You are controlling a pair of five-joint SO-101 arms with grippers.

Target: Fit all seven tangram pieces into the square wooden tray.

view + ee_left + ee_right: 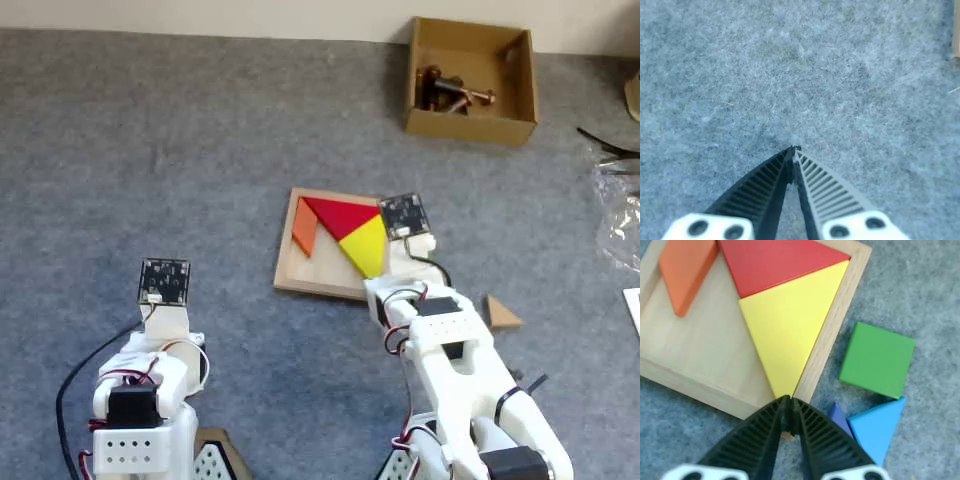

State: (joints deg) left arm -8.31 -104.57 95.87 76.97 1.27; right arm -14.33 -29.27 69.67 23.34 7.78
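Right gripper, jaws clenched on nothing, hangs over a corner of the square wooden tray, at the tip of the yellow triangle. Tray contents: yellow triangle, red triangle, orange parallelogram. Green square and light blue triangle lie on the carpet just beside the tray. Left gripper, clenched and empty, sits over bare carpet, well apart

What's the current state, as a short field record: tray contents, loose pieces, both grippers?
In tray: red triangle, yellow triangle, orange parallelogram
Tray: wooden tray, remaining floor bare
Loose beside tray: green square, light blue triangle, darker blue piece partly hidden
Left: left gripper shut, over carpet
Right: right gripper shut, at the tray corner by the yellow tip
Placed: three of seven
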